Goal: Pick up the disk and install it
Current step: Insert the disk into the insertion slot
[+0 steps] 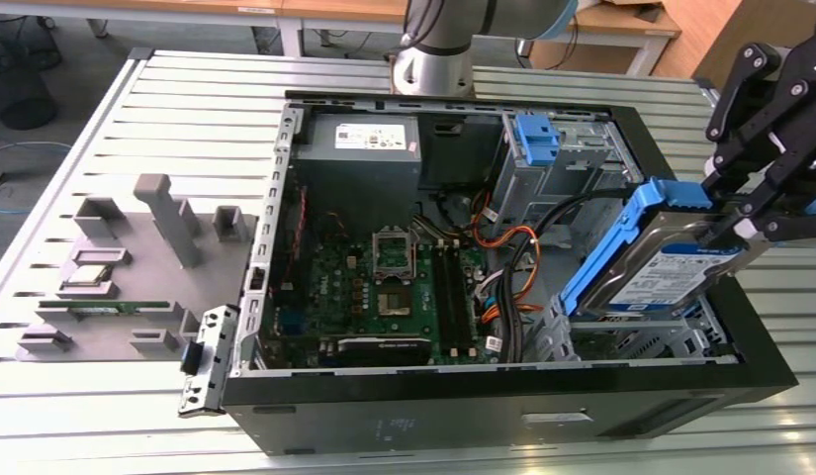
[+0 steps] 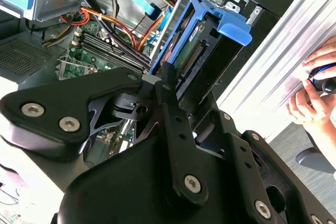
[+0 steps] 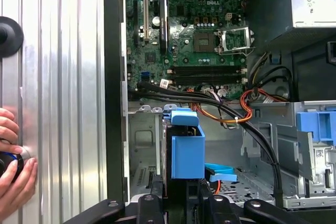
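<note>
While clamped by the gripper (image 1: 731,230), the disk (image 1: 661,273) is held tilted, over the computer case (image 1: 447,427), exterior view's right.

surface: slatted metal table (image 1: 183,89) | on it: open computer case (image 1: 447,427), grey parts holder (image 1: 118,297)

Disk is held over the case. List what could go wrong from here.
1. The disk hangs tilted in the gripper; it may slip, or jam against the cage edge.
2. Black cables run beside the cage and could get snagged or pinched.
3. A hand sits close by and could be struck.
</note>
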Robot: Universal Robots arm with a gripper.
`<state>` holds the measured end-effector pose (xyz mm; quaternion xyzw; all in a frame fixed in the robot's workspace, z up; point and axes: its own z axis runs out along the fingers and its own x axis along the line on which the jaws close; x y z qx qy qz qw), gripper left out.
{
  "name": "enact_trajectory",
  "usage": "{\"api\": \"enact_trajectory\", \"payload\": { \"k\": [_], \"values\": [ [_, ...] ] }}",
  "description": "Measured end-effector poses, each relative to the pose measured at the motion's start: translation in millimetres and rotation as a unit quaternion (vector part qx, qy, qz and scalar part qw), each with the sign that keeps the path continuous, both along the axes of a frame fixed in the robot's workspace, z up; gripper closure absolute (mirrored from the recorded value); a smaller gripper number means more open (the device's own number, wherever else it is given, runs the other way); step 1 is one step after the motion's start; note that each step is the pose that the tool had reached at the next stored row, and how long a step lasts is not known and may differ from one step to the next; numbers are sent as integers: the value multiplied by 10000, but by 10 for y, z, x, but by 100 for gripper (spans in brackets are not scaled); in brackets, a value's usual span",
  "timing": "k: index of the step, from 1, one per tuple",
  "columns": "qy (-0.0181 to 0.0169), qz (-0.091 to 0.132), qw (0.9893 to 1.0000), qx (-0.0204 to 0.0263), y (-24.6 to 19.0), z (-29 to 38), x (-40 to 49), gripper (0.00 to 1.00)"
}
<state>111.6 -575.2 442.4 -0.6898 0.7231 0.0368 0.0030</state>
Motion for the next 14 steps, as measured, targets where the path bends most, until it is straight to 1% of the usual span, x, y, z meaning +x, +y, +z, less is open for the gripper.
{"api": "enact_trajectory", "payload": {
  "k": [7,14],
  "values": [
    [0,0,10000,0,0,-74,0,65],
    [0,0,10000,0,0,-187,0,65]
  ]
}}
